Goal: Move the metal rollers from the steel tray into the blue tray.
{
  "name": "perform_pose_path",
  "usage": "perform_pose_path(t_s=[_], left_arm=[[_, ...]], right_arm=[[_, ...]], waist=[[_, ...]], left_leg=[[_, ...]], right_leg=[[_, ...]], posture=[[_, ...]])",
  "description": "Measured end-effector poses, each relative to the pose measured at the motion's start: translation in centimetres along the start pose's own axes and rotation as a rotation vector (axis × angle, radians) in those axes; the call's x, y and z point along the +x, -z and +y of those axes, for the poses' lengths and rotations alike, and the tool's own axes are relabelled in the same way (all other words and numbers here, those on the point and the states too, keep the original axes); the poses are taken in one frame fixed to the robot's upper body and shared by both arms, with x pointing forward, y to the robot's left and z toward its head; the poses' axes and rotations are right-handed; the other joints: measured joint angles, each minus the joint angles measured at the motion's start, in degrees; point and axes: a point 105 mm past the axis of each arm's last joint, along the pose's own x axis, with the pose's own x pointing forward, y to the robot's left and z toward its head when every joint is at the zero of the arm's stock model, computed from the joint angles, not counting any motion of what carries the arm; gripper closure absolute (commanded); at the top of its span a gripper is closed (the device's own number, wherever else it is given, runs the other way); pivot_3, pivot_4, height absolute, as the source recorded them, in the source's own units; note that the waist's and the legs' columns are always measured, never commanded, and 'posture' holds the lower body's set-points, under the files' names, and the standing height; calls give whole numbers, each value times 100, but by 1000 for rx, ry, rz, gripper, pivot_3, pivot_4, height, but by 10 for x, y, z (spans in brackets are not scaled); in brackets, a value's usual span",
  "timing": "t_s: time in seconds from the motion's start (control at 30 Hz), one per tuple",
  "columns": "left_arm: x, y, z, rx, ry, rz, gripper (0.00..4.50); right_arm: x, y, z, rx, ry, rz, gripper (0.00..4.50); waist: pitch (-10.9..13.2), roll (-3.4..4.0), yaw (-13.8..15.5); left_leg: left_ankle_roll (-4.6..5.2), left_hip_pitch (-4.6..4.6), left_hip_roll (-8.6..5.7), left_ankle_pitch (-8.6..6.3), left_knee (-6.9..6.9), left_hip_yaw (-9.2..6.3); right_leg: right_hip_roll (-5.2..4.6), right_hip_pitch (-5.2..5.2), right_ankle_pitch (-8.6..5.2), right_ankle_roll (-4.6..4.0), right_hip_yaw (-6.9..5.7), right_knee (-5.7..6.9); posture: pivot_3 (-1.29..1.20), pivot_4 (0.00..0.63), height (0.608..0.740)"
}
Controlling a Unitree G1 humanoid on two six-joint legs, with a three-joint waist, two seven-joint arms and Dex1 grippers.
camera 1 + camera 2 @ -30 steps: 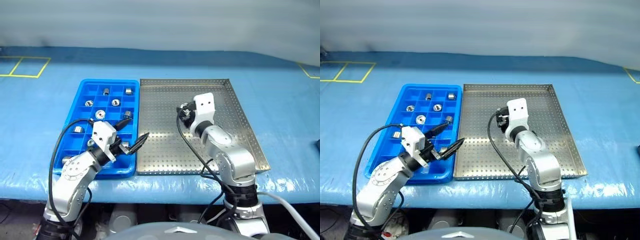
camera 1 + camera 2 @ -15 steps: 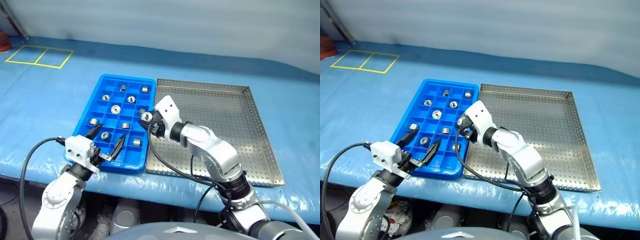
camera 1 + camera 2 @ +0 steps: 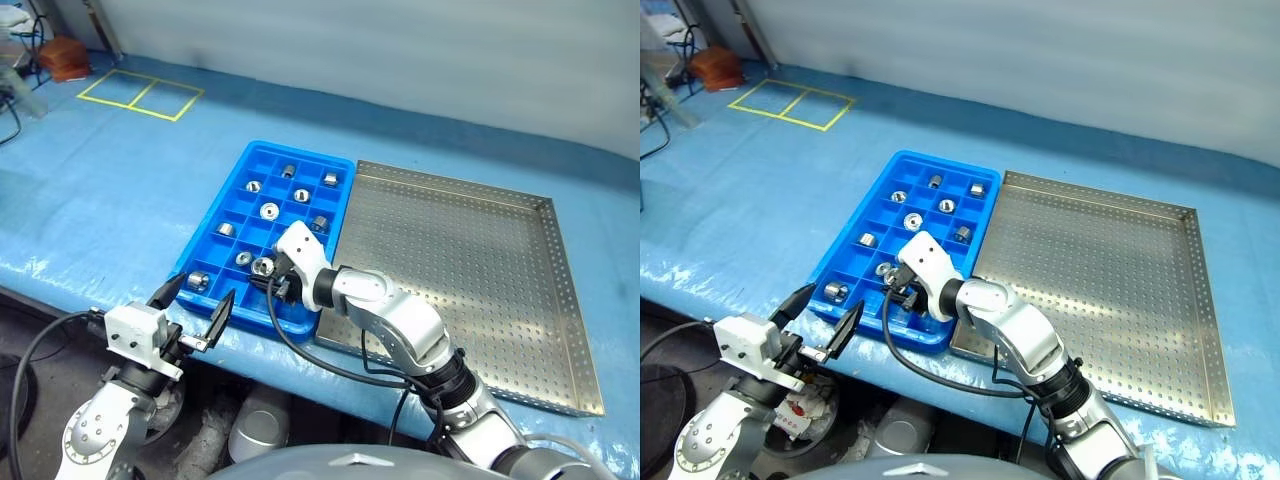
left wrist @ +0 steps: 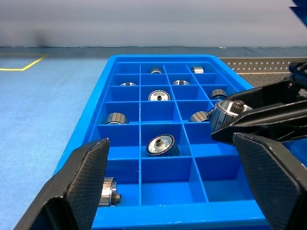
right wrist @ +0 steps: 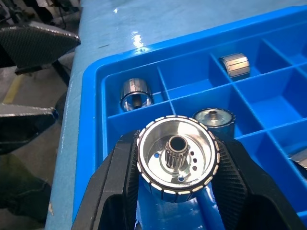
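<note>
Inside blue tray (image 3: 205,252): at least nine metal rollers (image 3: 269,210)

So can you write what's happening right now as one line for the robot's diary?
right end effector: shut on roller, over blue tray | left end effector: open, holding nothing, at tray's near edge | steel tray: no rollers visible

head stereo overhead, wrists near blue tray (image 3: 222,262)

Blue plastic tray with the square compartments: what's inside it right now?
Shiny metal rollers sit singly in about nine compartments of the blue plastic grid tray. The right claw holds another roller above the near end and hides the compartments beneath it.
</note>
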Motion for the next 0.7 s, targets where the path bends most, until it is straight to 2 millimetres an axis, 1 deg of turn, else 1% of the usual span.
perform_pose_path(t_s=[0.2,0.3,0.37,0.43,0.47,0.57,0.6,0.7], left_arm=[[-3,2,-4,-1,52,20,0],[-3,2,-7,-2,90,27,0],[-3,2,-8,-2,102,27,0],[-1,1,-9,-4,114,23,0],[1,0,-10,-3,123,19,0],[4,-3,-11,-1,142,10,0],[6,-3,-11,2,154,12,0],[11,-6,-14,11,188,4,0]], right_arm=[[-5,16,-1,24,4,42,2789],[-12,17,-2,24,12,46,2789],[-16,19,-3,36,24,48,2060],[-19,20,-7,42,45,49,1528],[-21,20,-9,44,55,49,1181],[-26,16,-11,55,67,30,171],[-26,14,-8,61,57,16,43],[-29,2,-3,55,44,-36,43]], waist=[[-3,-5,303],[-5,-7,415],[-7,-11,472],[-9,-12,515],[-9,-12,540],[-9,-13,552],[-9,-13,551],[-10,-11,533]], left_leg=[[-4,-16,0,-2,1,7],[-4,-35,1,-2,1,7],[-4,-48,1,-2,3,7],[-4,-68,1,-2,9,7],[-4,-69,1,-2,10,6],[-4,-72,1,-2,10,6],[-5,-72,1,-3,10,6],[-5,-71,2,-3,11,3]], right_leg=[[-2,-44,-1,1,-3,-1],[0,-63,0,2,-4,1],[0,-66,2,5,-6,1],[1,-66,8,15,-5,7],[2,-67,21,37,-6,7],[2,-67,21,37,-7,5],[2,-67,20,36,-8,5],[4,-67,20,35,-11,7]], posture=[[583,150,740],[568,150,740],[555,150,740],[532,150,740],[523,150,740],[504,150,740],[492,150,740],[459,150,740]])
